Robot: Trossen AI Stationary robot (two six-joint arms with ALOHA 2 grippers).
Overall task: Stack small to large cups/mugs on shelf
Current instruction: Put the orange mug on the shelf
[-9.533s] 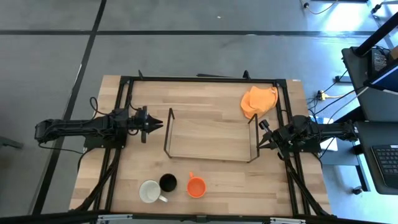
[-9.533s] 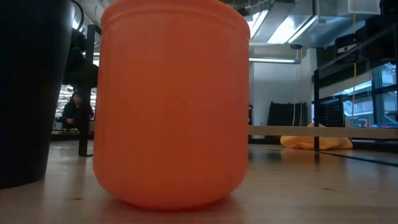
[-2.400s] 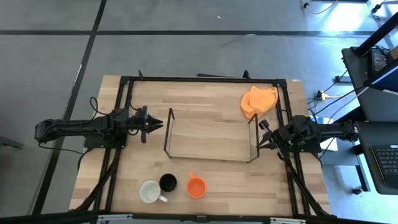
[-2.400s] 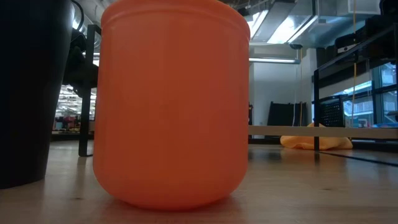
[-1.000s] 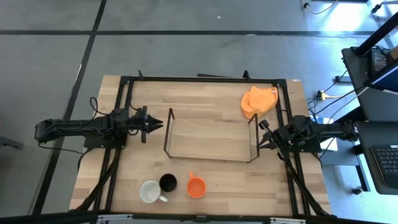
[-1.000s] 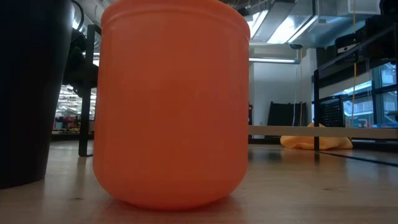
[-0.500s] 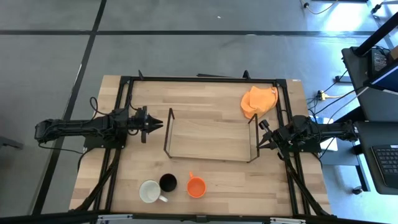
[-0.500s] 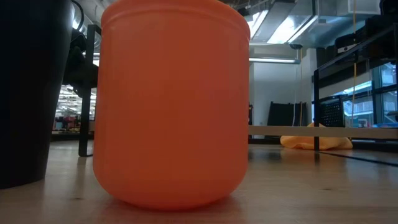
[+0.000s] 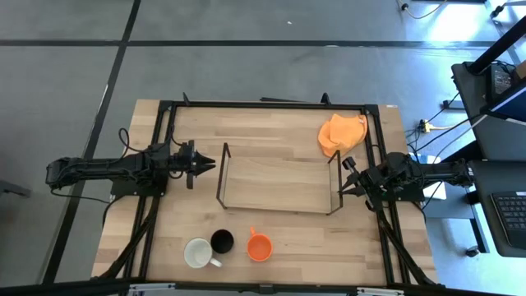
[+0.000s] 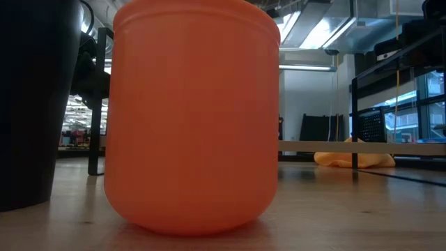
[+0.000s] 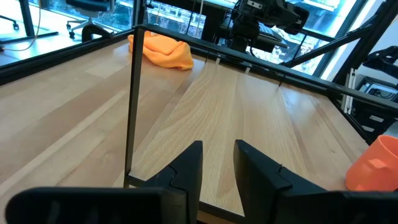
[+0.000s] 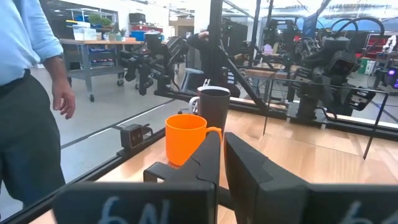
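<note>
High view: the white mug point(image 9: 197, 253), black mug point(image 9: 222, 241) and orange mug point(image 9: 260, 247) stand in a row at the tabletop's point(image 9: 271, 127) near edge, well apart from the empty wire shelf point(image 9: 278, 178) at centre. Left pincer point(image 9: 215, 163) rests beside the shelf's left end, right pincer point(image 9: 341, 182) beside its right end. Wrist views alone show both pincers narrowly parted, holding nothing. Low view is filled by the orange mug. Right wrist view shows a person point(image 12: 28, 99) beyond the tabletop.

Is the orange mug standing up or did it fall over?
Standing up. The orange mug shows its round open mouth from above, and in the right wrist view it sits upright on the table beside the black mug.
</note>
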